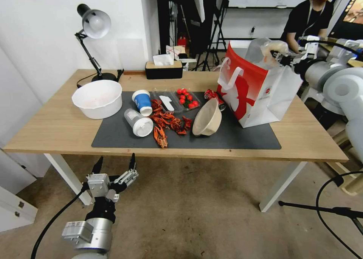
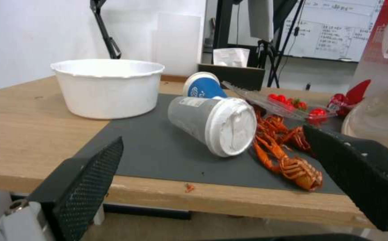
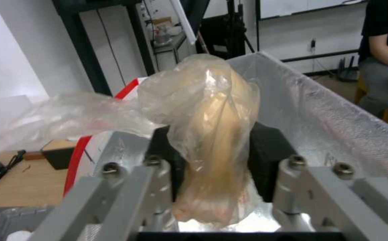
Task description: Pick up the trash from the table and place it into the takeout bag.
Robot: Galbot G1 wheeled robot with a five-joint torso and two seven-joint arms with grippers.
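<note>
My right gripper (image 1: 278, 55) hovers over the open top of the red-and-white takeout bag (image 1: 257, 89), shut on a beige lump in clear wrap (image 3: 212, 127); the bag's clear liner (image 3: 323, 110) lies below it. On the table's dark mat (image 1: 234, 138) a beige paper bowl (image 1: 207, 118) leans on its side. A blue-and-white cup (image 1: 142, 101) and a clear cup with white lid (image 2: 216, 124) lie tipped over. A red can (image 1: 214, 96) rests against the bag. My left gripper (image 1: 113, 166) is open, in front of the table (image 1: 45, 126) and higher than its top.
A large white bowl (image 1: 99, 98), a desk lamp (image 1: 92, 28) and a tissue box (image 1: 163, 68) stand on the table. Red crayfish shells (image 1: 166, 123) and a clear tray of cherry tomatoes (image 1: 187, 98) lie on the mat. A tripod leg (image 1: 321, 210) crosses the floor at right.
</note>
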